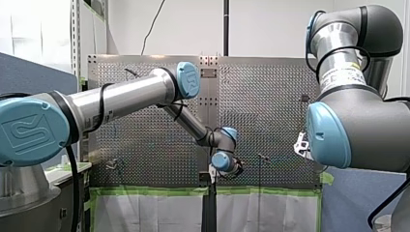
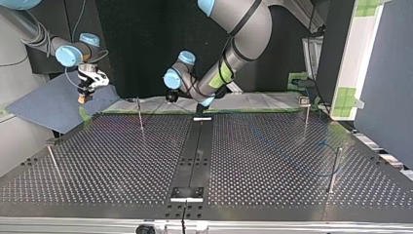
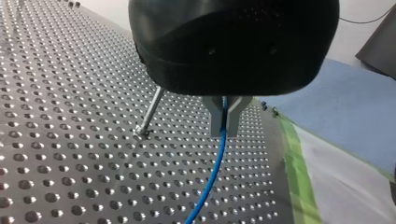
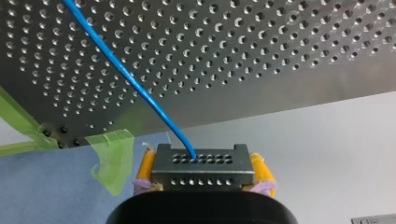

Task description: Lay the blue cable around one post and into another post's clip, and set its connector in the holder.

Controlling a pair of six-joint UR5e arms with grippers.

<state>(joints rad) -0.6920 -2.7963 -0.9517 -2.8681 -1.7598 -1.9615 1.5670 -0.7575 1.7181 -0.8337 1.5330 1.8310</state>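
In the left wrist view my left gripper (image 3: 224,132), with metal fingers, is shut on the blue cable (image 3: 212,172), which runs on from the fingers over the perforated table. A thin metal post (image 3: 150,112) stands just beside the fingers. In the right wrist view my right gripper (image 4: 201,159), with yellow pads, is shut on the grey metal connector (image 4: 201,170). The blue cable (image 4: 130,79) leaves the connector and crosses the table's corner. In the top view my right gripper (image 2: 84,96) hangs off the table's far left corner, and my left gripper (image 2: 170,96) is over the far edge near the middle.
Several thin posts stand on the table in the top view: one at far left (image 2: 140,116), one at near left (image 2: 53,163), one at near right (image 2: 333,169), and a clip-topped one at far right (image 2: 306,111). A black strip (image 2: 197,151) runs down the middle. Green tape (image 4: 112,154) marks the table's edge.
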